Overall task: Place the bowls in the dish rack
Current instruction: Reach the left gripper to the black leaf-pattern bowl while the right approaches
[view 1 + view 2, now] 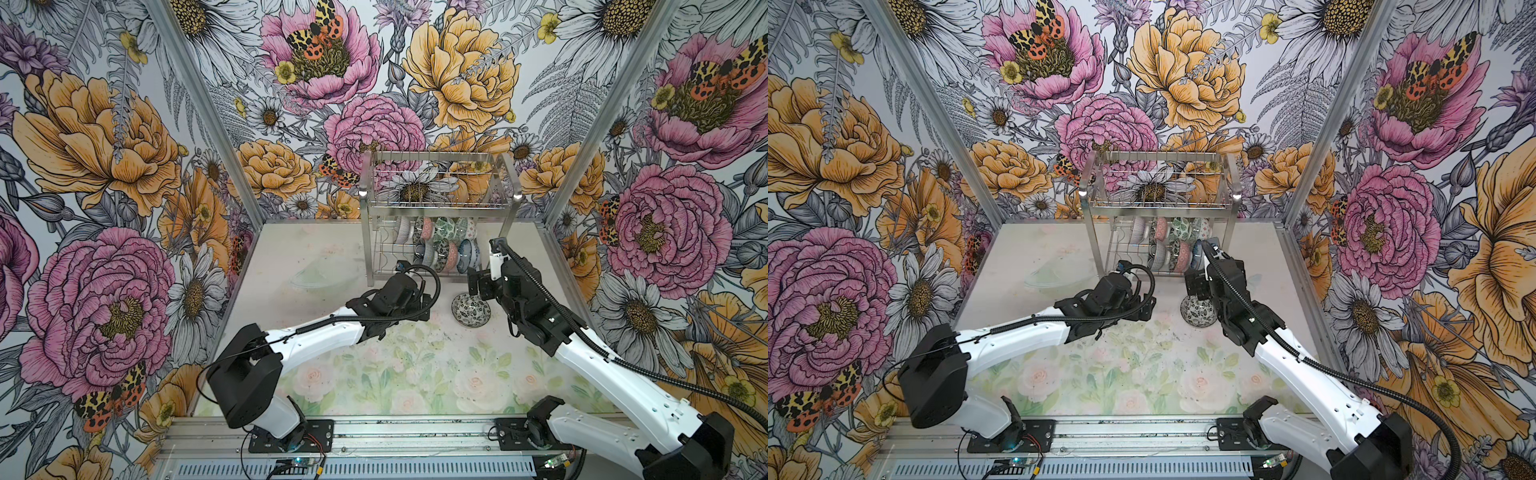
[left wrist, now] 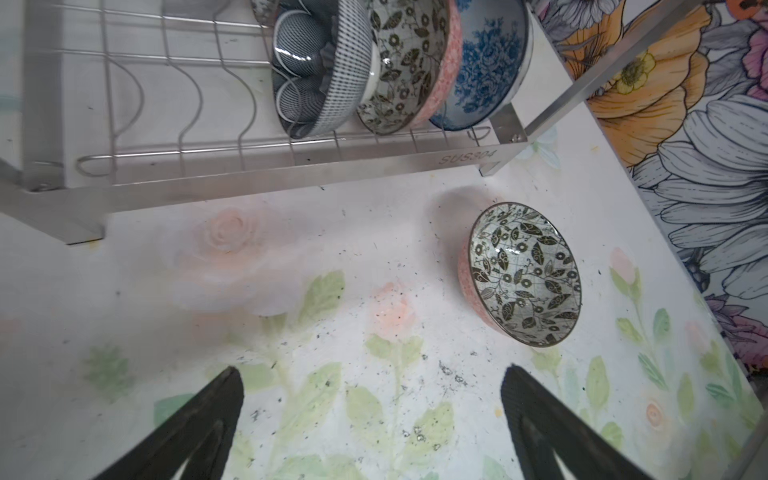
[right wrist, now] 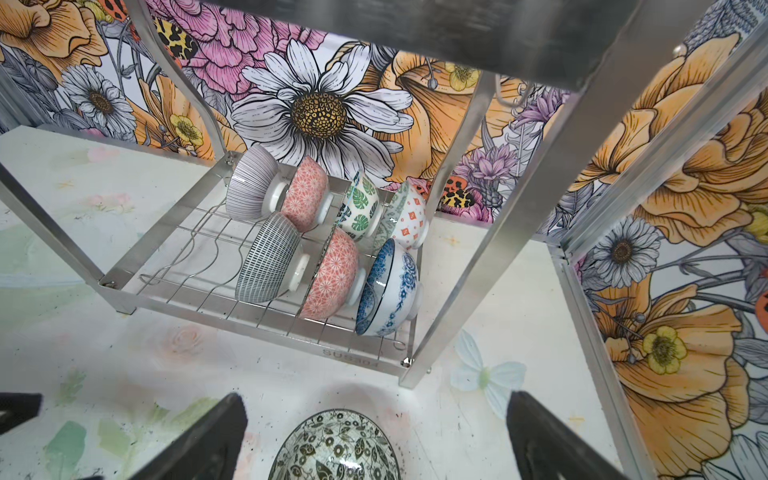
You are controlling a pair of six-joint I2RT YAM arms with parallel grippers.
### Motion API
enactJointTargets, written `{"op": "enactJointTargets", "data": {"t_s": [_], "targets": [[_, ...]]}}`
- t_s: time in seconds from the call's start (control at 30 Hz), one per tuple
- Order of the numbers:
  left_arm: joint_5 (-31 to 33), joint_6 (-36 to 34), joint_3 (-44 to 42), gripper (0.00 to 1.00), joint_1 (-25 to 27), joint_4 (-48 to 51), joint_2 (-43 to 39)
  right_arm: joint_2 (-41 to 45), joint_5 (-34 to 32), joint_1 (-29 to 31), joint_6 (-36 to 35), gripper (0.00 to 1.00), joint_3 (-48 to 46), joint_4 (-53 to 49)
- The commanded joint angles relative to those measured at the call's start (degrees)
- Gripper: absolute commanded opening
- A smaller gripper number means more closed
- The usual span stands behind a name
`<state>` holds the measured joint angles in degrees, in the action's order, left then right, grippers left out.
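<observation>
One bowl (image 1: 471, 309) (image 1: 1198, 311), black-and-white floral inside and pink outside, rests slightly tilted on the table before the dish rack's (image 1: 440, 204) (image 1: 1158, 204) right front leg. Several bowls (image 1: 436, 245) (image 3: 332, 274) (image 2: 407, 62) stand on edge in two rows on the right of the rack's (image 3: 291, 345) lower tier. My right gripper (image 1: 478, 286) (image 3: 374, 399) hangs open high above the loose bowl (image 3: 336, 446), whose far rim lies between the fingers. My left gripper (image 1: 424, 307) (image 2: 370, 374) is open, holding nothing, left of that bowl (image 2: 525, 274).
The wavy dividers (image 2: 166, 95) at the left of the lower tier hold no bowls. A faint see-through dish shape (image 1: 326, 276) lies on the table left of the rack. The flowered right wall and its aluminium post (image 1: 582, 166) stand close beside the rack and the loose bowl.
</observation>
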<state>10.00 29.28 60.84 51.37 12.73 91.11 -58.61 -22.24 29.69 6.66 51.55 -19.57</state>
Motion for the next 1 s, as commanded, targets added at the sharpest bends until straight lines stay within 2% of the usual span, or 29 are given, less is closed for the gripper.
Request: {"op": "enactJointTargets", "data": {"t_s": [0.0, 0.2, 0.67, 0.97], "targets": [[-3.31, 1.48, 5.41, 0.99, 2.34, -1.90, 5.78, 1.27, 0.97, -0.64, 1.58, 1.00, -0.88, -0.82], [-5.46, 2.58, 12.84, 0.94, 4.20, -1.15, 16.35, 3.37, 1.40, -1.54, 1.52, 1.00, -1.19, -1.25], [-5.84, 2.44, 23.03, 0.63, 4.51, 1.96, 28.86, 6.20, 2.90, -3.19, 1.66, 1.00, -2.57, -1.44], [-5.87, 2.19, 26.44, 0.23, 4.17, 3.40, 31.23, 6.68, 3.50, -3.50, 1.43, 0.99, -2.29, -1.53]]}}
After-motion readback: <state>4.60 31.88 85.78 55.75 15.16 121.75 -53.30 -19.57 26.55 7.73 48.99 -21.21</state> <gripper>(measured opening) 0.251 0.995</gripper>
